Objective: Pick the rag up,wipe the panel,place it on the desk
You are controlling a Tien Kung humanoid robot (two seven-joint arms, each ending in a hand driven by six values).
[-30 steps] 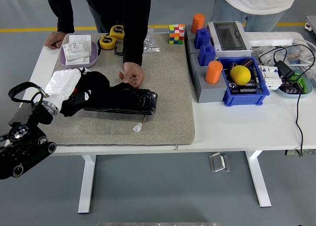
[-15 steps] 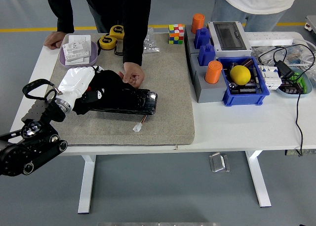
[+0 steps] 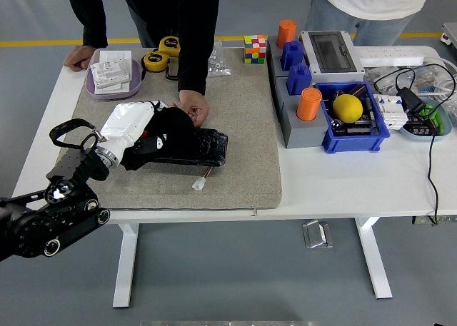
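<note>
A black glossy panel (image 3: pixel 209 147) lies on the grey felt mat (image 3: pixel 243 119), with a small white connector (image 3: pixel 198 185) on a wire at its front. My left hand (image 3: pixel 145 132), white-covered, comes in from the lower left and is shut on a black rag (image 3: pixel 170 129). The rag is pressed on the panel's left half. A person's hand (image 3: pixel 193 105) in a black sleeve rests at the panel's far edge, touching the rag's top. My right arm is out of the picture.
On the back part of the mat are a purple tray (image 3: pixel 129 89) of cards, two yellow tape measures (image 3: pixel 156 59) and a Rubik's cube (image 3: pixel 255 48). Right of the mat stand a grey block with orange cylinders (image 3: pixel 309 103), a blue bin (image 3: pixel 378 132) holding a yellow ball (image 3: pixel 348 108), and cables (image 3: pixel 430 148).
My left hand has slid to the right along the panel with the rag under it. The person's hand has stayed at the panel's far edge.
</note>
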